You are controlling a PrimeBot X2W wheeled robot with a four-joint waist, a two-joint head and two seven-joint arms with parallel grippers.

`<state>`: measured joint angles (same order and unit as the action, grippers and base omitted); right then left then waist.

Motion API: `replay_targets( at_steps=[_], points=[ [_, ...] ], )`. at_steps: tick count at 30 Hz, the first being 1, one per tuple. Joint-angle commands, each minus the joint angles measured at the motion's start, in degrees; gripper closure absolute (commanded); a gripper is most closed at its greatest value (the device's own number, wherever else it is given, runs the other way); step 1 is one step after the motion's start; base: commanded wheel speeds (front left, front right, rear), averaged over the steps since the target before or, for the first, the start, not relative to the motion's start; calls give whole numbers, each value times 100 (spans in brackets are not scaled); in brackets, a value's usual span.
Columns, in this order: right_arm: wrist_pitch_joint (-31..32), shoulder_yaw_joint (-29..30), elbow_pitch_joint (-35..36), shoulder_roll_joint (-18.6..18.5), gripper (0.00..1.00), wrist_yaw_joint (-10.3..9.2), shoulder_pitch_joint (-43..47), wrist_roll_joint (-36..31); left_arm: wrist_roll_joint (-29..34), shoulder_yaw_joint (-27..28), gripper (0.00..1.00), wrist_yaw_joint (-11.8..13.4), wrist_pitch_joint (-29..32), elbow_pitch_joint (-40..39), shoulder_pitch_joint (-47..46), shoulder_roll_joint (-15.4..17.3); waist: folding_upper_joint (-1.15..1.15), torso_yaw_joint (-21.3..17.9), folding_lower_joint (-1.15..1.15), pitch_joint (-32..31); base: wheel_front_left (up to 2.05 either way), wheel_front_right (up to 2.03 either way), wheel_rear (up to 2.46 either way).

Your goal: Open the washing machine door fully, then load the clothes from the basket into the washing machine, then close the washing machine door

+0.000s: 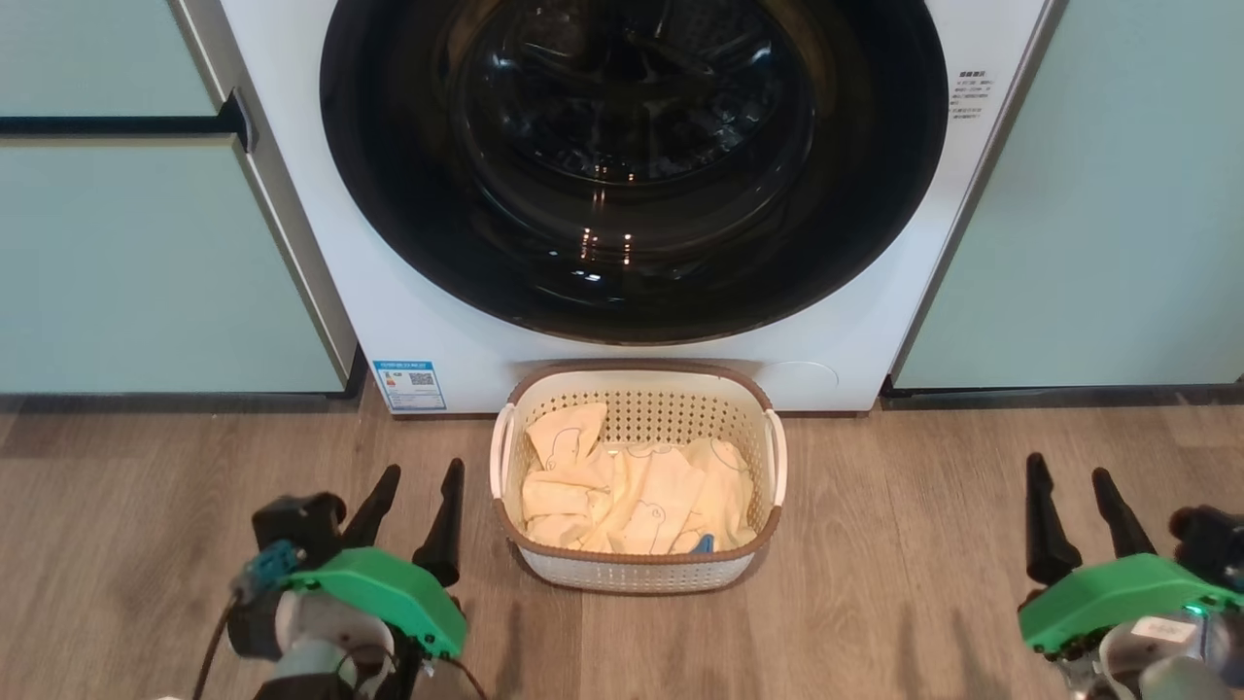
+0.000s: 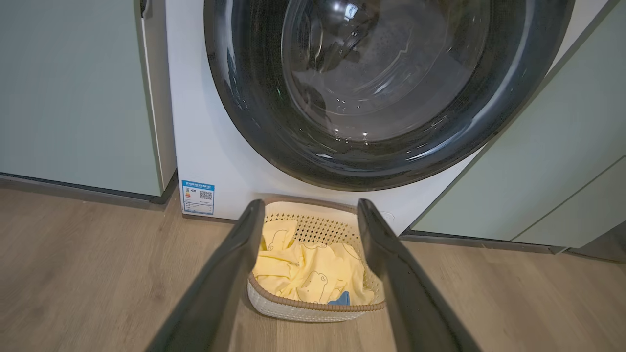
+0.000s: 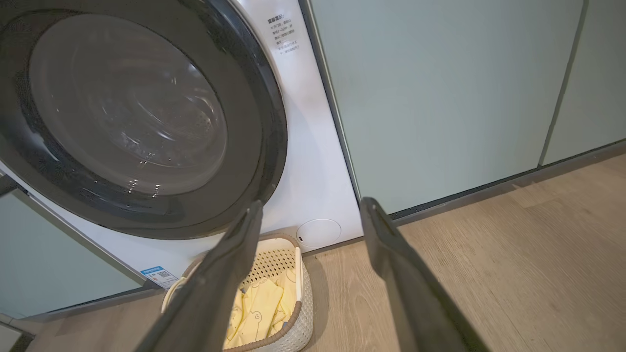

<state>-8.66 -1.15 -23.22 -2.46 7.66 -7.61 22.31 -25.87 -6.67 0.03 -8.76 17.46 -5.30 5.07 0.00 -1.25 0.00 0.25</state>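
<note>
Black washing machine door [image 1: 632, 165]: shut, just behind the basket [image 1: 637, 574].
Clothes [image 1: 632, 496]: heaped in the basket, awaiting loading.
Left gripper [image 1: 421, 469], right gripper [image 1: 1067, 467]: flanking the basket, jaws apart, empty, likely door first.

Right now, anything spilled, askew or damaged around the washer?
Nothing stands out. The washing machine door is shut, the basket stands upright before it, and the clothes all lie inside the basket.

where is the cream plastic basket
Head view centre: the cream perforated plastic basket sits on the wooden floor, right before the big white washing machine.
</note>
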Motion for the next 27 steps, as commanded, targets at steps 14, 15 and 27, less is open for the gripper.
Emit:
replay_targets(
  at_steps=[14,15,27],
  points=[
    [-336,-218,87,-32,0,-15,-404,-1162,970,12,0,79,-327,52,-494,134,0,-38,0,-6,0,0,0],
    [-353,-219,80,-32,0,-15,-408,-1227,1011,5,0,63,-343,79,-504,130,0,-41,0,-7,0,0,0],
    [-539,-234,3,-39,0,-17,-457,-1992,1691,-43,0,156,-529,307,-647,129,0,-64,0,-29,0,0,0]
  ],
)
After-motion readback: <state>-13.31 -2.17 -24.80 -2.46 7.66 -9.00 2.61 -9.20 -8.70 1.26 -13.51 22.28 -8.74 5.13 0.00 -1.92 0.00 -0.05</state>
